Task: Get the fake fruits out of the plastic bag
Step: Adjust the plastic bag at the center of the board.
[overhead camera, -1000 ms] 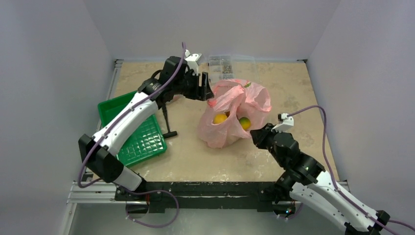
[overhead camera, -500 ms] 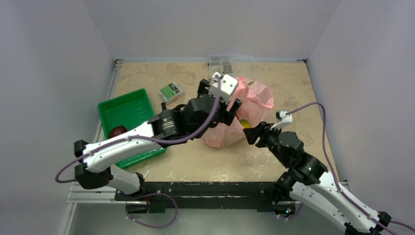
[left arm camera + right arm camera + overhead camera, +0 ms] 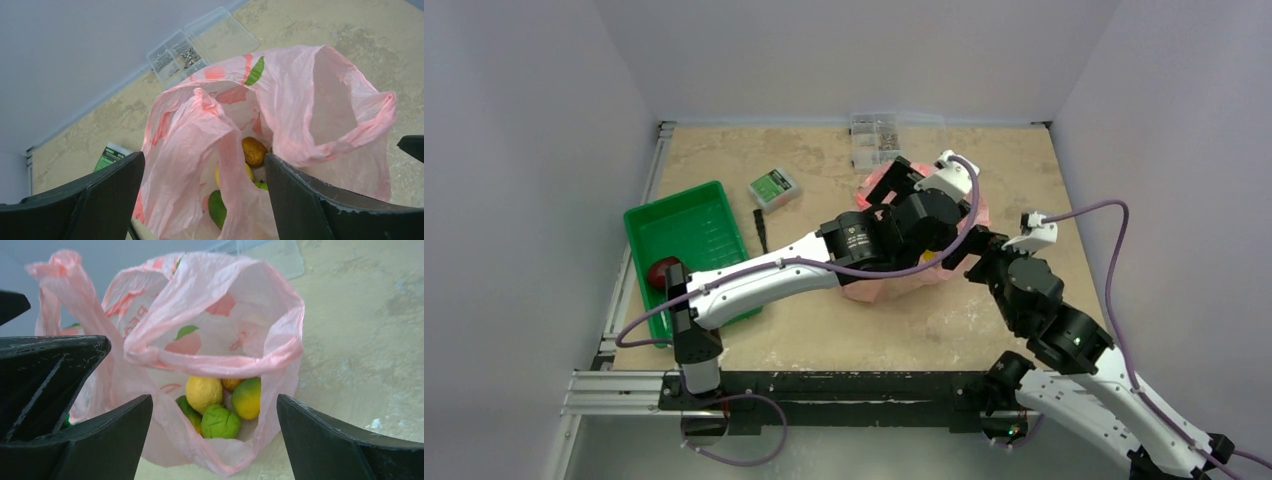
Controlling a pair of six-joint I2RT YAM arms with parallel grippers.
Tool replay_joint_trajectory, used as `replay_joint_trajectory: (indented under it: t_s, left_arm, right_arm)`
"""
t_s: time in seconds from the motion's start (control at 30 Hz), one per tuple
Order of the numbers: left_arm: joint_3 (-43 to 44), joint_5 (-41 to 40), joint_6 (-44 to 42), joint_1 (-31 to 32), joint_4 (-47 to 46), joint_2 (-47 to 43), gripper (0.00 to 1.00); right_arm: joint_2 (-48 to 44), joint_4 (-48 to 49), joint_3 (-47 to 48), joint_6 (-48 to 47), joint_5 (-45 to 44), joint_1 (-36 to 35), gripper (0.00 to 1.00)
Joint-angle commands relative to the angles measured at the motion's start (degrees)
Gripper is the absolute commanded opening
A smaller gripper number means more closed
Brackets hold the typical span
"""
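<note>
The left tool point(image 3: 204, 165) has swung over the bag point(image 3: 320, 100) at 2 o'clock on the bench point(image 3: 824, 330), wide open and empty like the right tool point(image 3: 215, 405), seemingly to reach the fruits point(image 3: 204, 392).

The plastic bag point(image 3: 210, 305) is translucent pink with darker pink fruit prints and green leaves. The fake fruits point(image 3: 203, 393) inside are yellow, lime green and orange.

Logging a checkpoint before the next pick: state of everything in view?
Bag: open, mouth up.
Bagged fruits: several inside bag.
Red fruit: in tray.
Left end effector: open, over bag mouth.
Right end effector: open, facing bag mouth.
Clear box: lid apparently open.
</note>
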State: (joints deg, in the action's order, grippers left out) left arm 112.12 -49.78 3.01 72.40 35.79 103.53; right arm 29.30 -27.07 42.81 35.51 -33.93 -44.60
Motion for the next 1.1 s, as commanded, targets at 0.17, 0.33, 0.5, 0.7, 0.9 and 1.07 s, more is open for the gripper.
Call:
replay_joint_trajectory:
  t_s: [0.17,0.33,0.5,0.7,0.9,1.07]
  left_arm:
    - [-9.00,28.25,12.66,-8.54,0.14,-8.71,0.52]
    - [-21.16,38.72,13.08,-8.86,-7.37,-17.58,0.25]
    - [-33.61,43.81,14.66,-8.86,-15.73,-27.56,0.07]
    - [-46.02,44.97,17.59,-8.88,-24.70,-34.76,0.04]
    - [-55.73,46.28,22.40,-8.86,-29.26,-37.61,0.03]
    - [-61.73,46.67,27.18,-8.82,-28.01,-38.60,0.02]
  right_arm:
    - [4.68,3.54,5.98,-2.11,-1.92,0.04,0.98]
    - [5.29,7.47,6.65,-5.51,8.45,0.04,0.88]
    - [4.99,8.03,7.36,-7.23,16.36,0.04,0.70]
    - [7.54,9.81,5.26,-6.57,19.08,0.04,0.50]
    - [11.05,14.92,-3.77,-2.51,24.65,0.06,0.53]
    - [13.31,22.75,-13.07,1.79,35.24,0.00,0.46]
